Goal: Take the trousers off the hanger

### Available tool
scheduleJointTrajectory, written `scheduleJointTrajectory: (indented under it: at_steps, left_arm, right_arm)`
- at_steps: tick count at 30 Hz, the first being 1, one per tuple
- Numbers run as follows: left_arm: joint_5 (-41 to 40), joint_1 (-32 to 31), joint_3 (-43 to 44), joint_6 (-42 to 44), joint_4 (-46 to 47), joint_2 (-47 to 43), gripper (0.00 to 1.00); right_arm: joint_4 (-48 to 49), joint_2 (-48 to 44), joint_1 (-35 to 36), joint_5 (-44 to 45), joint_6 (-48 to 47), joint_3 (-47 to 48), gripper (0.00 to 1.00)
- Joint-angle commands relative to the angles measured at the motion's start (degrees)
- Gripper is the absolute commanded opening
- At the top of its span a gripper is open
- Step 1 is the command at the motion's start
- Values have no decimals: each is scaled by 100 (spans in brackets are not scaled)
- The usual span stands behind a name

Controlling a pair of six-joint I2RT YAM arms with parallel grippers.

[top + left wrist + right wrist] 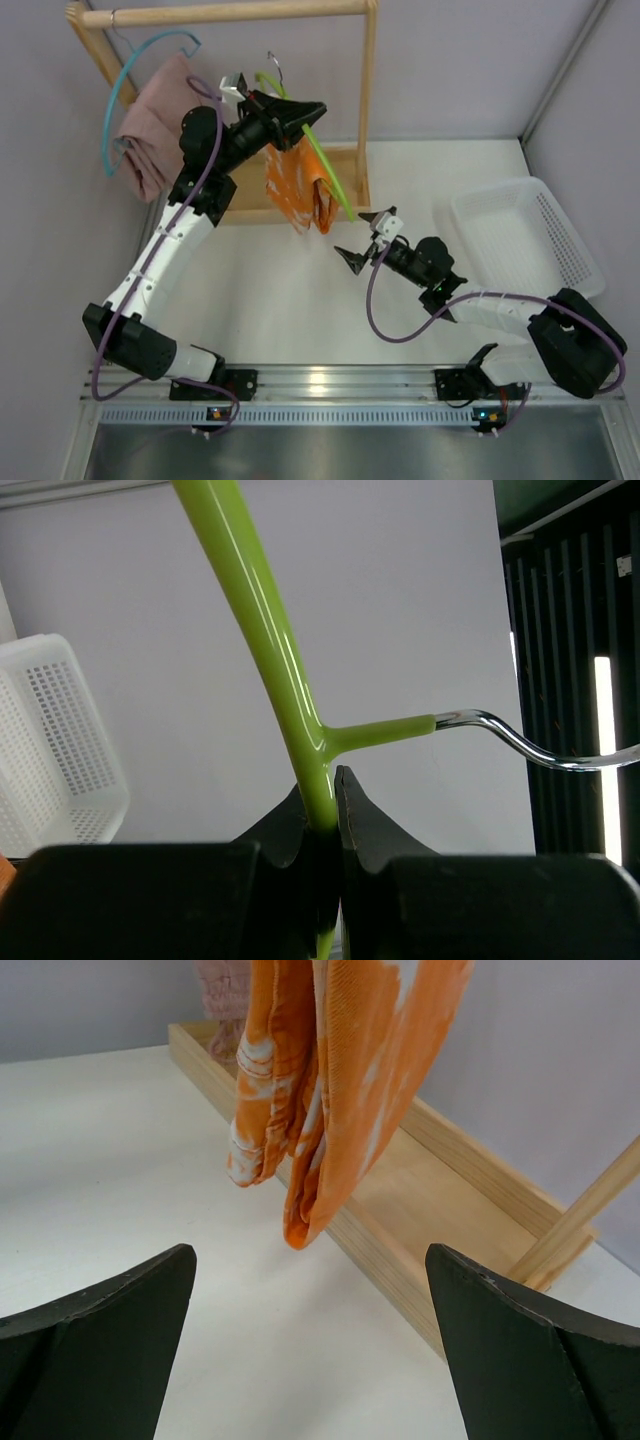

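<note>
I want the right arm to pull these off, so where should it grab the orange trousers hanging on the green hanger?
Probably the lower hanging end of the orange trousers, where the folded legs bunch narrow and hang free above the table. Come level from the near side: the open right tool faces it there.

The orange trousers [295, 190] are hanging folded over a green hanger [333, 180]. They are bright orange with white markings (a swirly sort of print), and their lower ends are dangling just above the front edge of the base of the wooden rack [367, 100]. The hanger itself is slanting steeply rather than sitting level. The pink trousers [150, 135], plain and dusty in colour, are drooping in bunched folds from a blue hanger [118, 95] at the rack's left end, well apart from the orange pair.
</note>
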Motion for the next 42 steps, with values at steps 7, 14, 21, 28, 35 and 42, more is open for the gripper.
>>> scheduleJointTrajectory:
  at_steps: [7, 14, 21, 28, 35, 42]
  left_arm:
    - [-73, -63, 788, -153, 805, -215, 0]
    - [-56, -107, 902, -241, 814, -215, 0]
    - [-30, -116, 1016, -276, 814, -224, 0]
    - [-39, -125, 1007, -320, 805, -251, 0]
    - [-56, -125, 1042, -364, 806, -268, 0]
    - [-21, -125, 1122, -390, 805, -259, 0]
  right_arm:
    - [914, 700, 164, 225, -422, 828, 99]
    - [1072, 1184, 146, 261, -642, 1355, 99]
    - [1177, 1649, 146, 174, -589, 1848, 99]
    - [1221, 1852, 146, 181, -712, 2041, 99]
    - [1160, 2072, 94, 463, -1098, 2217, 99]
    - [1204, 2195, -38, 586, -1196, 2208, 99]
